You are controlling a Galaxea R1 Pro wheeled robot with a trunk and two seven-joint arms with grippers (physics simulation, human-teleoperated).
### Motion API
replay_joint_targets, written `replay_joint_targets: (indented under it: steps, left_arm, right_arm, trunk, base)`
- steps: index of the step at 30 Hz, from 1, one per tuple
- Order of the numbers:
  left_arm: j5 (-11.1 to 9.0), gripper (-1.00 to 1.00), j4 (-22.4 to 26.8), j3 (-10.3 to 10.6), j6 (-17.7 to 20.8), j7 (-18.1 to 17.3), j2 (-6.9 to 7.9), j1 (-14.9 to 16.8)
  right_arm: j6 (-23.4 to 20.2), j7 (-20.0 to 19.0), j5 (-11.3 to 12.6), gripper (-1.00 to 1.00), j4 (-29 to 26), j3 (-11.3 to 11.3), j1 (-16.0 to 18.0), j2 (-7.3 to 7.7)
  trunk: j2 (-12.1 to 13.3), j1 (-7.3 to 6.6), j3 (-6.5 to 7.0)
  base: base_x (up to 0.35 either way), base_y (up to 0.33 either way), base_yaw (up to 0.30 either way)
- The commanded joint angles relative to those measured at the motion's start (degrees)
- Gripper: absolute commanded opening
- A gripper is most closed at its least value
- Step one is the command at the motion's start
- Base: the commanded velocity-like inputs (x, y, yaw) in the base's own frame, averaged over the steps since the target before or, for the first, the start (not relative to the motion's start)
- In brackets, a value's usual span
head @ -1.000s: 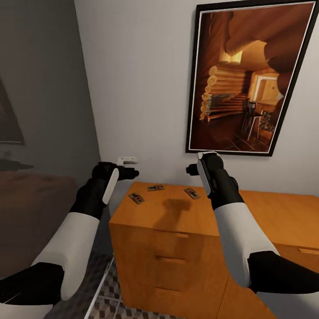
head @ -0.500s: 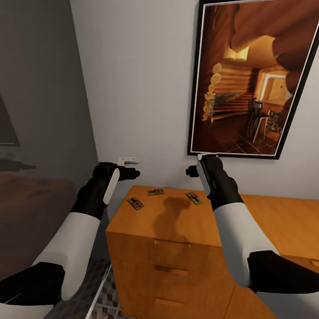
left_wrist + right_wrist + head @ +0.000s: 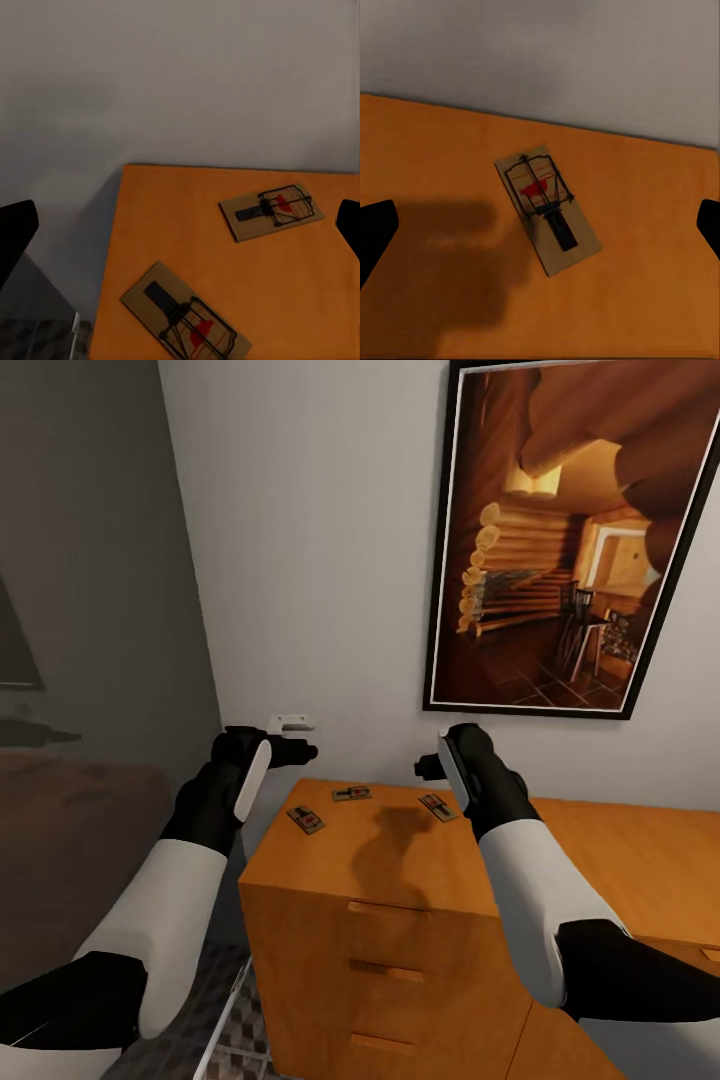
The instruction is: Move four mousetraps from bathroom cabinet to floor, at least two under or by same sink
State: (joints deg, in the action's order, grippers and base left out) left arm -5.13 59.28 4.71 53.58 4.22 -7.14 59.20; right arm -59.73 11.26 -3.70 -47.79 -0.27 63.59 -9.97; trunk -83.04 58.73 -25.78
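My left hand (image 3: pixel 300 752) hangs off the cabinet's (image 3: pixel 400 880) left corner, forearm raised and pointing at the white wall. Its wrist view shows my two dark fingertips (image 3: pixel 15 240) far apart at the edges of the frame, so that hand is spread wide and holds nothing. Ahead of it and lower, two mousetraps lie flat on the orange top: the near mousetrap (image 3: pixel 186 322) just below the hand, the far mousetrap (image 3: pixel 271 211) beyond it toward the wall. From my head I see both, the near one (image 3: pixel 306 819) and the far one (image 3: pixel 351 793), and patterned bathroom floor (image 3: pixel 235 1030) beside the cabinet, which the wrist barely catches.

My right hand (image 3: pixel 425 767) is held over the cabinet top at a similar height, elbow bent, wrist turned toward the wall under the framed picture (image 3: pixel 575 540). Its wrist view shows the fingertips (image 3: pixel 376 229) spread to both edges, empty, with a third mousetrap (image 3: pixel 548 206) directly under the hand, beside the hand's shadow (image 3: pixel 457 262). From my head that trap (image 3: pixel 436 806) sits just beside my forearm.
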Motion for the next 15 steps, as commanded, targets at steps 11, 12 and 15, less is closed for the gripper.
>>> replay_joint_targets:
  steps: [11, 12, 15]
  left_arm:
    - [-0.73, 1.0, -0.03, 0.07, 0.29, 0.39, -0.42, 0.04]
    - [-0.74, 1.0, -0.03, 0.08, 0.29, 0.38, -0.45, 0.04]
    - [-0.75, 1.0, -0.03, 0.1, 0.29, 0.4, -0.5, 0.04]
  right_arm:
    - [-0.27, -0.65, 1.76, 1.0, 5.45, 0.02, 0.05, -0.03]
    - [-0.27, -0.66, 1.88, 1.0, 5.9, 0.02, 0.05, -0.03]
    - [-0.27, -0.68, 2.06, 1.0, 6.6, 0.03, 0.05, -0.03]
  trunk:
    - [-0.04, 0.0, -0.07]
    - [-0.04, 0.0, -0.07]
    - [-0.04, 0.0, -0.07]
  base:
    - [0.0, 0.0, 0.0]
    - [0.0, 0.0, 0.0]
    - [0.0, 0.0, 0.0]
